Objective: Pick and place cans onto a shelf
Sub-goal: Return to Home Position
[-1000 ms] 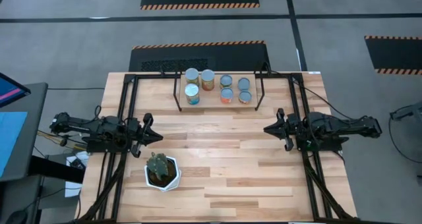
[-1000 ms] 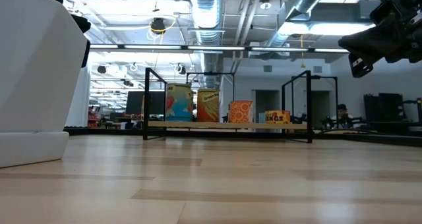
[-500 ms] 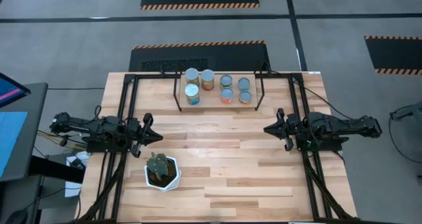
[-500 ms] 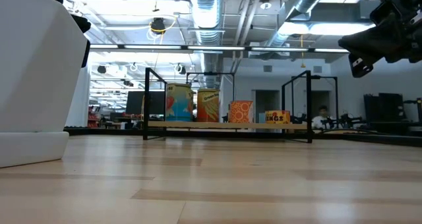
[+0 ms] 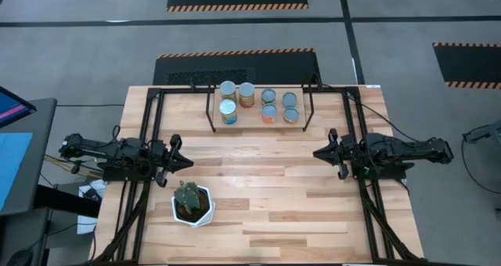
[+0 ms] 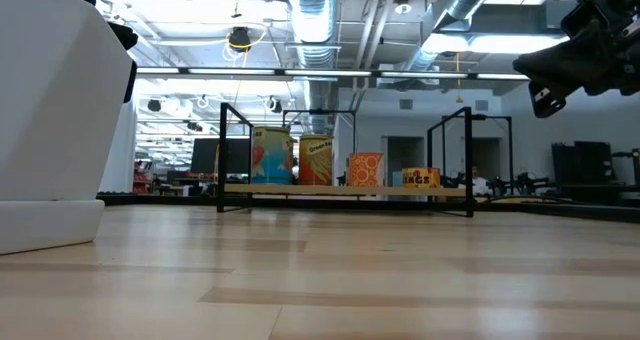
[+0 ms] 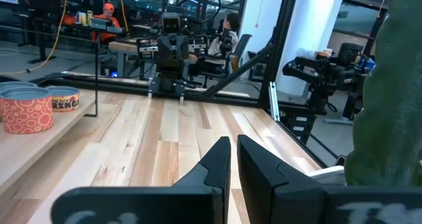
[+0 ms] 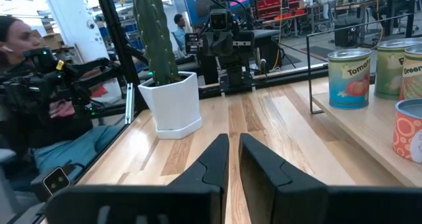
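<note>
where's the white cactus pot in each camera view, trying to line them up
High view: the white cactus pot sits lower left of centre.
Low view: its white side fills the left edge, very close to the camera.
Left wrist view: a blurred green cactus and a bit of the white pot's rim at the right edge.
Right wrist view: upright, left of centre.
Shared landmark: the shelf, seen in all four views.

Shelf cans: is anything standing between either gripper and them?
Nothing visible does. Bare tabletop separates the left gripper and the right gripper from the cans on the shelf; the cactus pot stands off that line, nearer the table's front.
</note>
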